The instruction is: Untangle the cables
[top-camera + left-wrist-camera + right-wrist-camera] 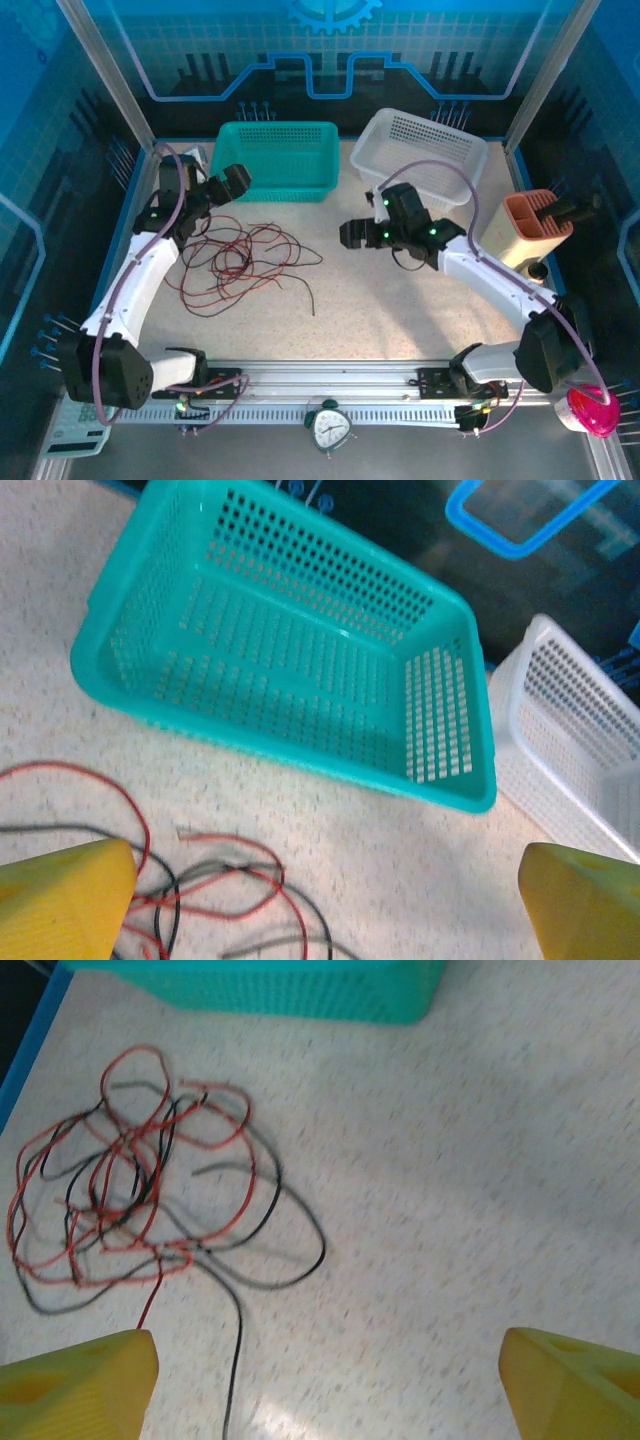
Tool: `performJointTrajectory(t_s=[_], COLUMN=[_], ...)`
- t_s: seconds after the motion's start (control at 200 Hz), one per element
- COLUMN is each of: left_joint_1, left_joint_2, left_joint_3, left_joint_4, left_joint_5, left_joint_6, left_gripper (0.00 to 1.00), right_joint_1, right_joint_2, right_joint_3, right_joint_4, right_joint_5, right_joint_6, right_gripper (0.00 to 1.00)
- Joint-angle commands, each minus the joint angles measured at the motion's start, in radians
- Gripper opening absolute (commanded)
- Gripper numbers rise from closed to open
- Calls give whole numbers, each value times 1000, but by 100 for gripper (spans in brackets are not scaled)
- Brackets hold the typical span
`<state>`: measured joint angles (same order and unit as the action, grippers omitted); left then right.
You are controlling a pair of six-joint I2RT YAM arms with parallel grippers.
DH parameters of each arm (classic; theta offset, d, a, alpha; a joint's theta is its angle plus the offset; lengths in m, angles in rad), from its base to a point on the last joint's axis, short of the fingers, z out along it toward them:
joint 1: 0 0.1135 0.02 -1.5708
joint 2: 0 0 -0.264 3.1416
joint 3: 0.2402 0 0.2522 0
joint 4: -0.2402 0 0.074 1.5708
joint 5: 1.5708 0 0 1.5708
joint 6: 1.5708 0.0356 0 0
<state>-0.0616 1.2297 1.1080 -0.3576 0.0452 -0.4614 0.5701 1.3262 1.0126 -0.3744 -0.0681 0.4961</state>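
Red and black cables point(235, 262) lie in one loose tangle on the surface point(400, 310), in its left half, just in front of the teal basket point(290, 180). The clump has no clear long axis; only two free tails run out toward the near edge. The left gripper point(237, 182) hangs just behind the tangle and is the nearer one. The right gripper point(352, 236) is well apart, to the right. Both have the jaws wide, and they hold and touch nothing.
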Motion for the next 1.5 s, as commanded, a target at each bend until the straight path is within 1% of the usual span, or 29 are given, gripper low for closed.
performJointTrajectory(t_s=[0.0,0.04,0.09,0.15,0.275,0.37,0.5,0.59,0.78,1.005,1.14,1.265,1.371,1.411,1.496], left_joint_1=[-5,-11,-23,-50,-109,-113,-113,-113,-112,-112,-112,-112,-112,-113,-112], left_joint_2=[-43,-60,-83,-113,-167,-189,-214,-237,-286,-306,-317,-326,-328,-328,-328], left_joint_3=[20,1,-28,-66,-147,-199,-224,-230,-258,-271,-277,-281,-281,-282,-282], left_joint_4=[-141,-144,-142,-131,-98,-71,-60,-60,-45,-41,-43,-38,-38,-38,-38], left_joint_5=[96,118,135,136,97,73,26,-17,-81,-83,-84,-85,-84,-85,-84], left_joint_6=[12,2,-14,-33,-63,-94,-118,-119,-131,-148,-152,-153,-154,-156,-156], left_gripper=[99,99,99,99,99,99,99,99,99,99,99,99,99,99,99], right_joint_1=[87,116,149,193,275,328,382,404,438,448,448,448,448,447,448], right_joint_2=[-33,-22,2,35,121,196,298,354,444,490,513,539,557,560,547], right_joint_3=[-57,-66,-64,-60,-43,-22,20,47,97,110,117,132,142,145,153], right_joint_4=[31,40,37,40,40,49,45,41,26,25,33,36,36,35,27], right_joint_5=[2,-11,-7,-1,43,67,119,137,192,259,263,264,269,269,267], right_joint_6=[66,66,67,61,57,55,41,36,29,44,41,34,27,24,14], right_gripper=[80,74,71,64,55,50,42,40,41,42,41,38,27,19,0])
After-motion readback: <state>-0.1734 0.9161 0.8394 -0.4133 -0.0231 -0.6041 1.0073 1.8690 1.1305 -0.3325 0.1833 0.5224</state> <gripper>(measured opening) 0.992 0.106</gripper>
